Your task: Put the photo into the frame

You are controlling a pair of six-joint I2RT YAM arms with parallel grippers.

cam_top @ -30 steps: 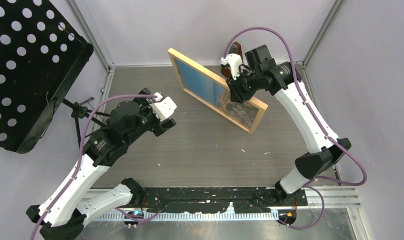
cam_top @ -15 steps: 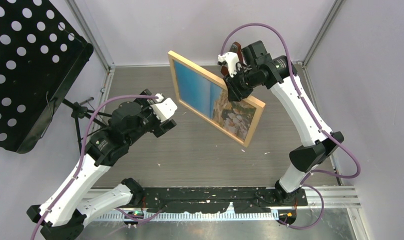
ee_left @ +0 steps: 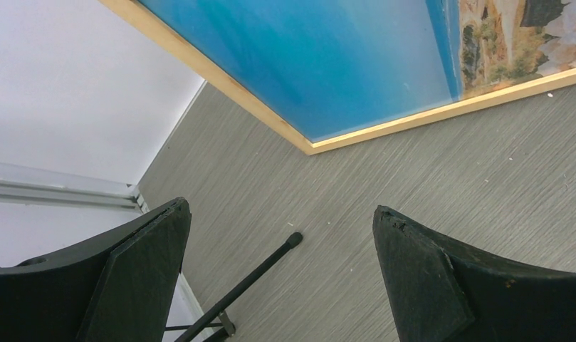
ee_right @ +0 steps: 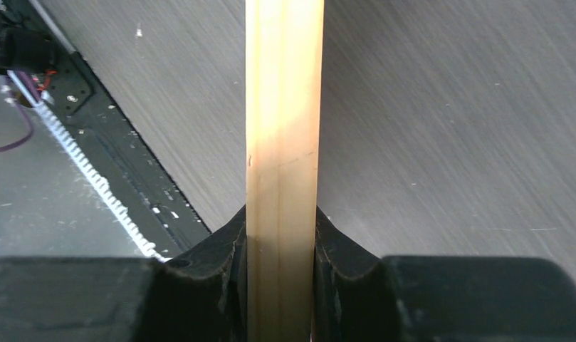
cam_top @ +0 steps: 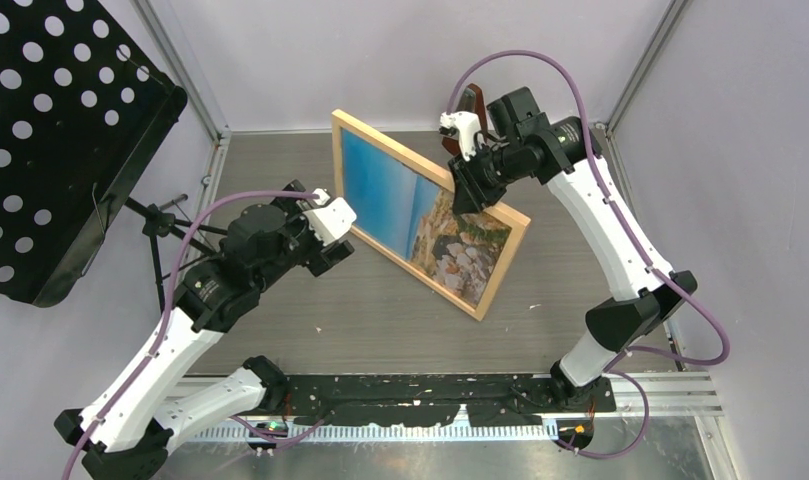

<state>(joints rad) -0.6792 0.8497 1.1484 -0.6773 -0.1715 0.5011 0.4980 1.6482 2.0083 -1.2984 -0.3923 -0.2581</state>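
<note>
where the right fingers point(ee_right: 213, 263) clamp its upper edge, the frame point(ee_right: 281, 142) shows as a narrow strip of pale, smooth wood. it hangs tilted over the middle of the desk point(cam_top: 400, 320), with the glossy rectangular photo point(cam_top: 420, 212) of blue sky and pale rocks set inside it. the left fingers point(ee_left: 142, 278), matt black wedges, gape wide and empty near its lower corner. the desk is grey wood-grain laminate, ringed by plain lilac walls point(cam_top: 310, 50), with a black perforated panel point(cam_top: 50, 120) at the left.
</note>
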